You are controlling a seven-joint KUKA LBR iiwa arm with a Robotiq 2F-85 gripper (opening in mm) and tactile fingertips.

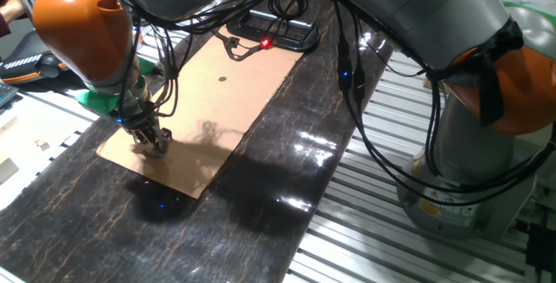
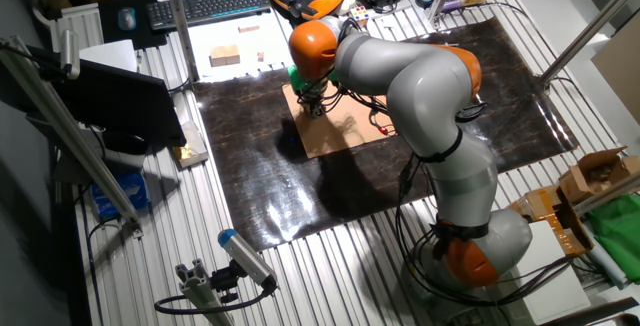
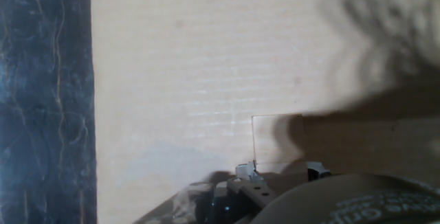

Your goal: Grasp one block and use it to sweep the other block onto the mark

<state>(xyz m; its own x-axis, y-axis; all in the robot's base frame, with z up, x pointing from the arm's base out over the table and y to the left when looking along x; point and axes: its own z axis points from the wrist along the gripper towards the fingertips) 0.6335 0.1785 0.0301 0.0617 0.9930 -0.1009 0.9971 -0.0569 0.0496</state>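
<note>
My gripper (image 1: pixel 155 140) is low over the near-left corner of the tan cardboard (image 1: pixel 234 101). In the hand view a small tan block (image 3: pixel 277 138) sits between my fingertips (image 3: pixel 247 172), and the jaws stand against its two sides, so the gripper (image 3: pixel 280 171) looks shut on it. The mark (image 1: pixel 222 80) is a tiny dark dot further up the cardboard, well away from the gripper. I cannot see a second block on the cardboard in any view. The other fixed view shows the gripper (image 2: pixel 316 109) at the cardboard's (image 2: pixel 340 131) far-left corner.
The cardboard lies on a dark mat (image 1: pixel 287 196), whose edge shows at the left of the hand view (image 3: pixel 41 100). A black device with a red light (image 1: pixel 274 33) and cables sit beyond the cardboard. Wooden pieces (image 2: pixel 225 56) lie on white paper near a keyboard (image 2: pixel 210 6).
</note>
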